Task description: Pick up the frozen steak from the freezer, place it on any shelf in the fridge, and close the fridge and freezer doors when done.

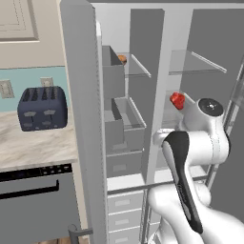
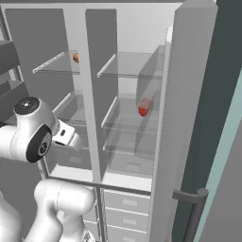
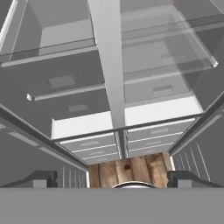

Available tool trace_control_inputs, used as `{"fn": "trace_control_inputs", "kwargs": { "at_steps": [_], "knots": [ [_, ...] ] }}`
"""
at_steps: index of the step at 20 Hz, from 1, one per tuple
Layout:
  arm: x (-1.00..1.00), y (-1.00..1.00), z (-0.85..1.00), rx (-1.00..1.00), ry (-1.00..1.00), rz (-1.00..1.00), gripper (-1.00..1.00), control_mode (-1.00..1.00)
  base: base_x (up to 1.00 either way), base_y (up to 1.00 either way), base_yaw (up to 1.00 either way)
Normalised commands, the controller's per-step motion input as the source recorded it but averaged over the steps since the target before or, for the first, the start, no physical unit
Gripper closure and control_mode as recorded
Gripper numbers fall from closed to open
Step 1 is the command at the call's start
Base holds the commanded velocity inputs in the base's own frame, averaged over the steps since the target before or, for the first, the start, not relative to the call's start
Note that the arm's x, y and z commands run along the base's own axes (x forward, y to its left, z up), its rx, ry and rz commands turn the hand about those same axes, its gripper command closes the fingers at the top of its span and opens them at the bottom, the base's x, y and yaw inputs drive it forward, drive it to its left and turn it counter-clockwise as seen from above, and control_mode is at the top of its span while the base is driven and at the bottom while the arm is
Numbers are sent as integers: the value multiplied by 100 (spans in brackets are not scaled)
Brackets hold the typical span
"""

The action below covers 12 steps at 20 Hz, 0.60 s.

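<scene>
Frozen steak [image 1: 177, 100] sitting on glass shelf [image 1: 205, 62] level in right compartment, fridge [image 2: 132, 94], so placing step looks done. Claw [image 3: 112, 181] standing apart, gripping nothing, facing down toward lower drawers [image 3: 94, 146]. Both doors [image 1: 83, 119] hanging open, closing left. Freezer [image 1: 119, 119] bins on left; small orange item [image 1: 122, 59] sitting up high. Toaster [image 1: 42, 107] resting on bench [image 1: 28, 147].

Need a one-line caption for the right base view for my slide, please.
Both doors open: the frozen steak sits on a glass shelf in the fridge, arm drawn back beside the freezer.
</scene>
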Motion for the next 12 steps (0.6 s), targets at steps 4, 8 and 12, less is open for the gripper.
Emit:
{"fn": "trace_control_inputs", "kwargs": {
  "at_steps": [4, 8, 12],
  "knots": [
    [-21, -25, -19, 2, -11, 0, -100, -100, 0, 0, 0],
    [0, 0, 0, 0, 0, 0, -100, 100, -66, -30, 2],
    [0, 0, 0, 0, 0, 0, -100, 100, -40, 0, 9]
  ]
}}
